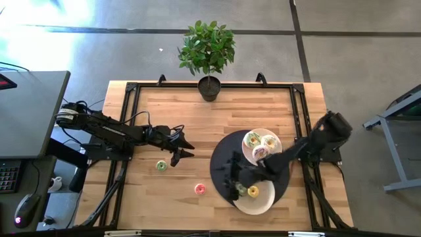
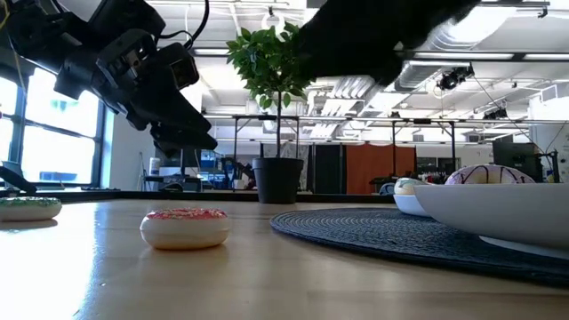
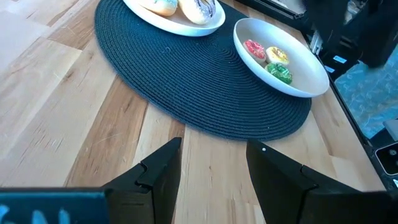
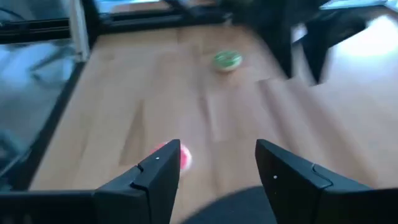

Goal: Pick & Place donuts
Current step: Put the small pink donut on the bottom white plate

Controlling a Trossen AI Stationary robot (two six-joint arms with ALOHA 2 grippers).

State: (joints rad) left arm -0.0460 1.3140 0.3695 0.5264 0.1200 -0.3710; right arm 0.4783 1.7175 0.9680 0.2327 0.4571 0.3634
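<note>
On woven round mat [image 3: 186, 81], glossy ring donuts [image 3: 267, 56] fill smooth bowl [image 3: 311, 78].

Bright daylight, glare and some blur

Floor [image 1: 39, 33] glare washes out beyond the plant [image 1: 208, 49]; right wrist view motion-blurred; low view backlit by windows [image 2: 53, 133], near bowl [image 2: 498, 209] soft.

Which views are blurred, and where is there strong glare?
Right wrist view: motion-blurred, smearing the pink donut and green donut. High view: bright glare on the floor at upper left. Low view: the near white bowl is soft. Left wrist view: sharp.
</note>
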